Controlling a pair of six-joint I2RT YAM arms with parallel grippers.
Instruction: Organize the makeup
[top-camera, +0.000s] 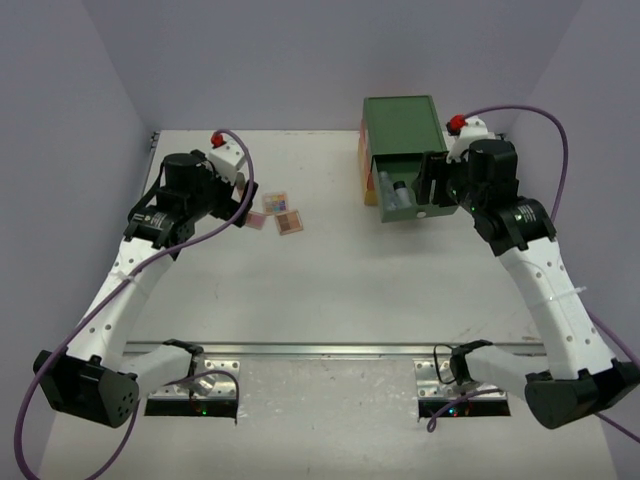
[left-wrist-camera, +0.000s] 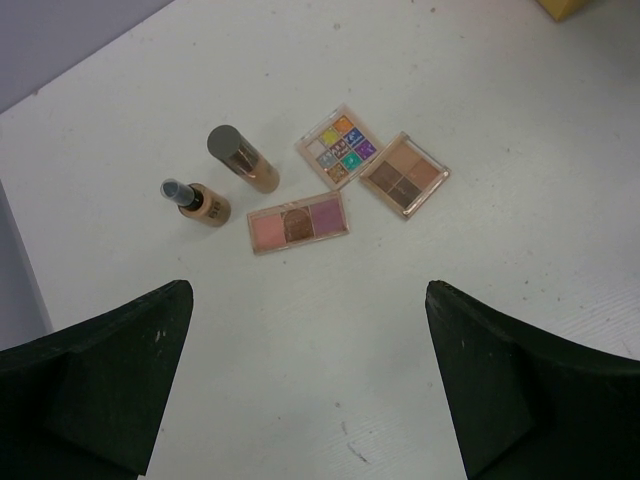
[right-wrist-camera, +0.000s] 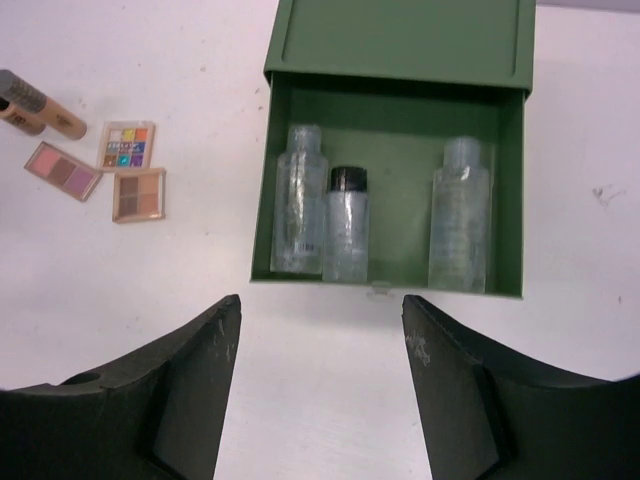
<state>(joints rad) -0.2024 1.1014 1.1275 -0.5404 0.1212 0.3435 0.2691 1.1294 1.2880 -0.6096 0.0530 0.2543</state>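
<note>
Left wrist: 3 palettes (left-wrist-camera: 298, 222), 2 amber bottles (left-wrist-camera: 243, 160); drawer (right-wrist-camera: 400, 125): 3 vials (right-wrist-camera: 300, 200). L end effector (left-wrist-camera: 308, 300), R end effector (right-wrist-camera: 320, 305) released.

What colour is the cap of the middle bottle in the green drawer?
The cap is black; see right wrist view.

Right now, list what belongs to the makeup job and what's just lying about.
Job: colour palette, brown palette, pink palette, tall amber bottle, short amber bottle, black-capped bottle, clear bottle beside it, lone clear bottle.
Rest: green chest, open drawer, table.
</note>
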